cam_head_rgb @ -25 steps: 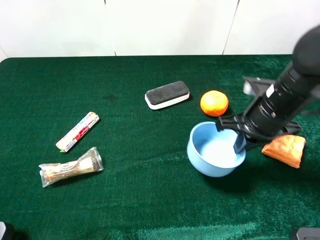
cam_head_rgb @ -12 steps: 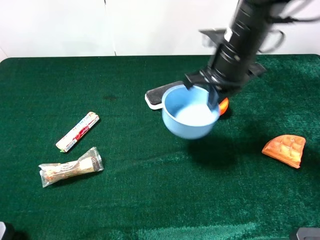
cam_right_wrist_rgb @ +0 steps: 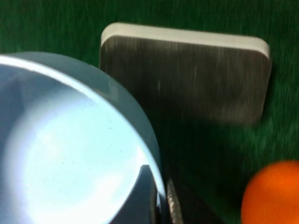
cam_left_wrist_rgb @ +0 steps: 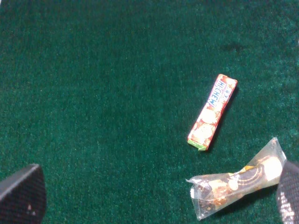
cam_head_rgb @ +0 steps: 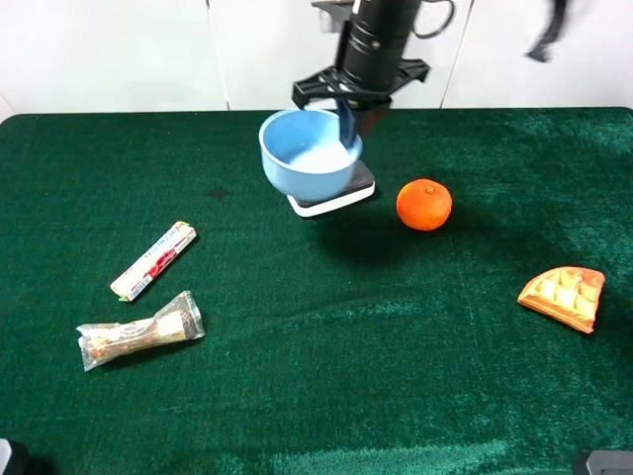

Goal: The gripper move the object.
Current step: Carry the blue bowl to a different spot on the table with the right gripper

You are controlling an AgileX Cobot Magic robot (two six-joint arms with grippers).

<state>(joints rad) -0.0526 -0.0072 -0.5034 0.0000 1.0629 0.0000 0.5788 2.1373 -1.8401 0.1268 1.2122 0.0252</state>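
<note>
Bowl [cam_head_rgb: 309,153] in transit, pinched at its rim by the right end effector [cam_head_rgb: 348,117], over the far side of the table [cam_head_rgb: 297,396].

Nearest me, the left end effector [cam_left_wrist_rgb: 154,198] hangs with its fingers spread and nothing between them, above the wrapped snack [cam_head_rgb: 138,332] and candy stick [cam_head_rgb: 153,259]. Further back the orange [cam_head_rgb: 424,204] sits apart. Beyond it the bowl hangs over the eraser [cam_head_rgb: 331,193], and its shadow suggests it is lifted clear. One finger is inside the wall and the other outside, clamped. I judge the bowl to be light, stiff, smooth plastic. The rim is the only real hold, so it could swing or slip. A second ago it was beside the waffle wedge [cam_head_rgb: 564,297]; it has since crossed past the orange toward the far edge.
</note>
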